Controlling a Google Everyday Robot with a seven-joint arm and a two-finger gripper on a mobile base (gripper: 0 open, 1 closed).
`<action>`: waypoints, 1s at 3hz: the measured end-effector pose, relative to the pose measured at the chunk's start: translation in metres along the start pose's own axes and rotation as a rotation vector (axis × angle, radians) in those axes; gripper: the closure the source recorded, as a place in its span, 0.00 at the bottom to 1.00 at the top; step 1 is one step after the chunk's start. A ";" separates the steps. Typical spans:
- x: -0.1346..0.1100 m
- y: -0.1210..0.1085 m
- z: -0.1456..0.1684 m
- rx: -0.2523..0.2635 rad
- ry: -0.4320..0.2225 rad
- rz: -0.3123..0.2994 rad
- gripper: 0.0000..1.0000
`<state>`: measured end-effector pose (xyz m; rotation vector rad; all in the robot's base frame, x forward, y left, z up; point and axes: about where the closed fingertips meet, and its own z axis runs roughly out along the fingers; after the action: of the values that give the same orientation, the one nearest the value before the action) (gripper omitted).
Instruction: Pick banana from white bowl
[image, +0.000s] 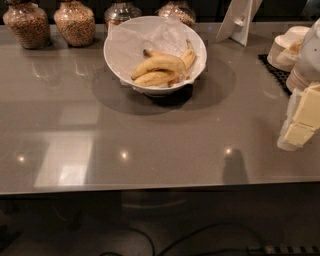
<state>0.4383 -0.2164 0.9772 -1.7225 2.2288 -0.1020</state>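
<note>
The tool (301, 122) is hovering at right, grip state impossible to tell; the banana (160, 64) is lying well left of it in the white bowl (113, 65), long axis running crosswise.

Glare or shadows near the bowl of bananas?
Camera view: the glossy grey countertop mirrors a pale rectangular patch at lower left and three small light spots; the round glossy white bowl sits in a broad dark shadow; the plump arched yellow banana is evenly lit, no glare; the two-finger gripper is at the right edge, apart from the bowl.
</note>
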 end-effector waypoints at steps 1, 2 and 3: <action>0.000 0.000 0.000 0.000 0.000 0.000 0.00; -0.004 -0.004 0.000 0.014 -0.022 0.001 0.00; -0.023 -0.021 0.010 0.054 -0.114 -0.002 0.00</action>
<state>0.4662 -0.1989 0.9776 -1.6590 2.1234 -0.0619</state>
